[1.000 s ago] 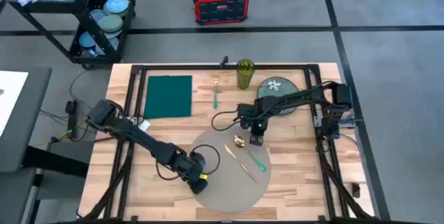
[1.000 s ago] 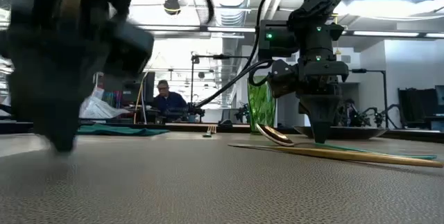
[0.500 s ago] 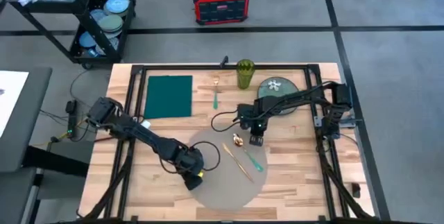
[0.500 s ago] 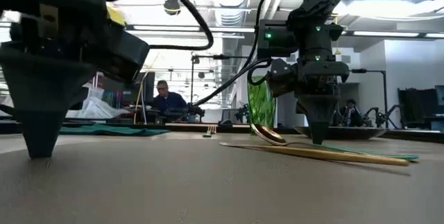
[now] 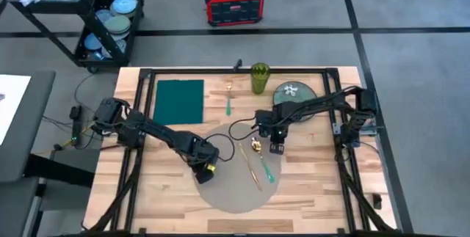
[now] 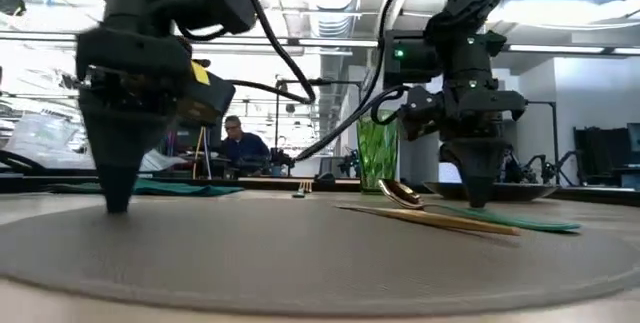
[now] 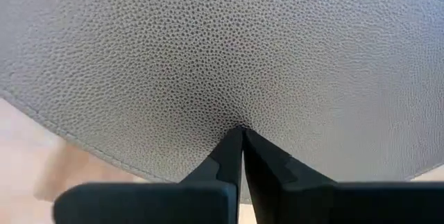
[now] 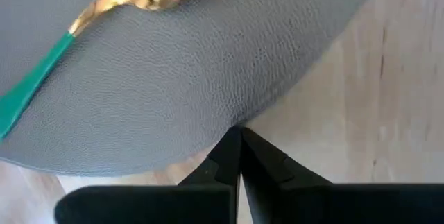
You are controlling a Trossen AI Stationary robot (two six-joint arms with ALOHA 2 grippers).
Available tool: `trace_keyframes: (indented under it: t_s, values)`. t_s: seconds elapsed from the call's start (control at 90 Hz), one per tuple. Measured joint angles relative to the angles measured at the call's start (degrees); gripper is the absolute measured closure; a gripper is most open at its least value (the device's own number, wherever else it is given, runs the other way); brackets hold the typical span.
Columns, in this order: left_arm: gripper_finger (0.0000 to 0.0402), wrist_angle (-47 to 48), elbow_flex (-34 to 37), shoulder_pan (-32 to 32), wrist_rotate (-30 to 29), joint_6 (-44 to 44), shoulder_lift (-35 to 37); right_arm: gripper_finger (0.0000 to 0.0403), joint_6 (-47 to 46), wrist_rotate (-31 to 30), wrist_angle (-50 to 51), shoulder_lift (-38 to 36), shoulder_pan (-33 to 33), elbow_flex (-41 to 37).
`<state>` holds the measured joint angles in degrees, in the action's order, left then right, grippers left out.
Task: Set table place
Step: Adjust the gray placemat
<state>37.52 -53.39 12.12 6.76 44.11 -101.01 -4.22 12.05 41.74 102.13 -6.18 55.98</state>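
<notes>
- The bench (image 5: 308, 193) carried the round grey placemat (image 5: 235, 189) at its 6 o'clock side.
- The green napkin (image 5: 178, 101), plate (image 5: 294, 94) and glass (image 5: 259, 78) sat off the mat toward 12, so most of the setting looked undone.
- Gold cutlery (image 5: 253, 165) already lay on the mat.
- The left tool (image 5: 207, 169), fingers together and empty, pressed the mat's 9 o'clock edge.
- The right tool (image 5: 277, 147), likewise closed and empty, pressed at 1.

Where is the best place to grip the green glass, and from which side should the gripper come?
Probably the green glass is best gripped across its upright wall, coming level from the placemat side. It stands upright at the table's far edge, with the plate close beside it.
</notes>
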Motion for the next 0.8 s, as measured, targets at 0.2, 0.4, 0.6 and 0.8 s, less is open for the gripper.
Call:
trace_keyframes:
  t_s: [0.2, 0.4, 0.6, 0.8]
  values:
    - [0.0402, 1.05, 0.00, -3.02, -0.73, -5.46, 0.00, 0.0403, 1.51, -1.88, -0.33, -0.43, 0.91, -0.77]
    - [0.0402, 1.30, 0.00, -4.37, -0.94, -8.95, 0.00, 0.0403, 0.80, -5.40, 2.64, -4.10, 0.89, -1.29]
    - [0.0402, 1.20, 0.00, -4.37, -1.28, -12.49, 0.00, 0.0403, 2.53, -14.88, 7.68, -10.87, -0.14, -1.11]
    - [0.0402, 1.08, 0.00, -4.65, -1.43, -16.92, 0.00, 0.0403, 4.71, -14.75, 4.54, -12.23, -2.75, -0.94]
